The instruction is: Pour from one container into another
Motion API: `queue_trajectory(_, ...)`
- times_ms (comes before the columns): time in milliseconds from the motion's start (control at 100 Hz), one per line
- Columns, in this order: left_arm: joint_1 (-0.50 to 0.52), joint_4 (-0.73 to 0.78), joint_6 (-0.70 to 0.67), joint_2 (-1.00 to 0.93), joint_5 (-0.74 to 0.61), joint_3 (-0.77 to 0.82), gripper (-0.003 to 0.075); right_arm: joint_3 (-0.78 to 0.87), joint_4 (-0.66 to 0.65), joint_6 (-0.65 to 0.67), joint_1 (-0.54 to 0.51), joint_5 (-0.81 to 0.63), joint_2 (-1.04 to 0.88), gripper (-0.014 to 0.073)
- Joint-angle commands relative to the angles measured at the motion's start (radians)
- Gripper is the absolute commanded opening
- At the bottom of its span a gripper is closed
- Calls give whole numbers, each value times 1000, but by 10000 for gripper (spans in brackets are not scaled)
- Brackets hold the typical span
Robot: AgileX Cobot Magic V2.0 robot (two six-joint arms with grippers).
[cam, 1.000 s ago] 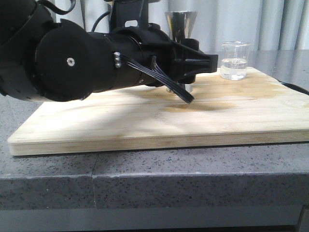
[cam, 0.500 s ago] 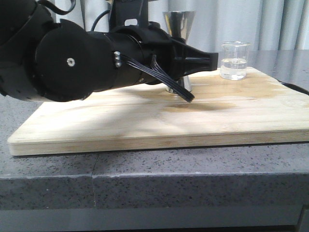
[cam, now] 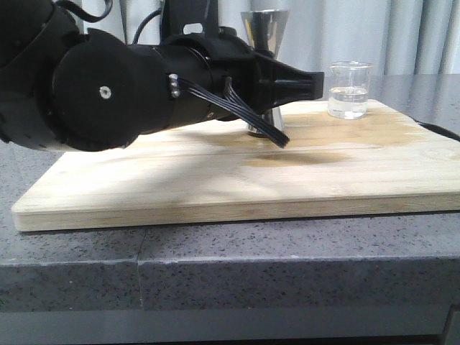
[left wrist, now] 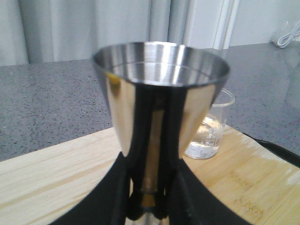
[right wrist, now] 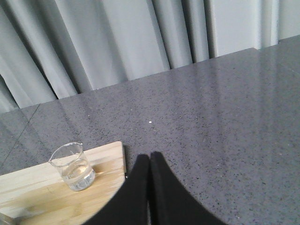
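The left gripper is clamped on the narrow waist of the jigger, its black fingers pressed against either side of the gold band, which makes sense to me: the waist is the only place a claw can pinch an hourglass shape without it sliding out. The jigger stands upright, long axis vertical, open mouth straight up at twelve o'clock, its foot at or just above the wooden board (the arm hides the base, so I cannot tell whether it touches). Held level like that it looks steadied as the receiving vessel, ready to take liquid without spilling. The beaker sits on the board at about three o'clock from the jigger, near but apart, also upright, with clear liquid in its lower part; in the right wrist view its pour lip points left, toward the jigger's side. The right gripper hovers over the stone counter off the board's end, fingers pressed together and holding nothing, so the pour itself looks not yet begun
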Motion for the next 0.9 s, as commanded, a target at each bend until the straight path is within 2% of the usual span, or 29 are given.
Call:
queue_trajectory(0,1,9,-9,-43,-92,-29,40,-38,-20,-10,-4,-113,49,-73)
queue_trajectory(120,1,9,-9,-52,-84,-29,40,-38,-28,-10,-4,-177,111,1)
queue_trajectory(290,1,10,-9,-84,-43,-29,40,-38,-47,-10,13,-293,202,277)
queue_trajectory(390,1,12,-9,-114,-8,-29,40,-38,-69,-10,51,-352,264,380)
queue_trajectory(600,1,12,-9,-163,30,-29,40,-38,-138,-10,123,-481,432,384)
queue_trajectory(890,1,12,-9,-252,103,-29,40,-38,-217,-10,124,-694,643,384)
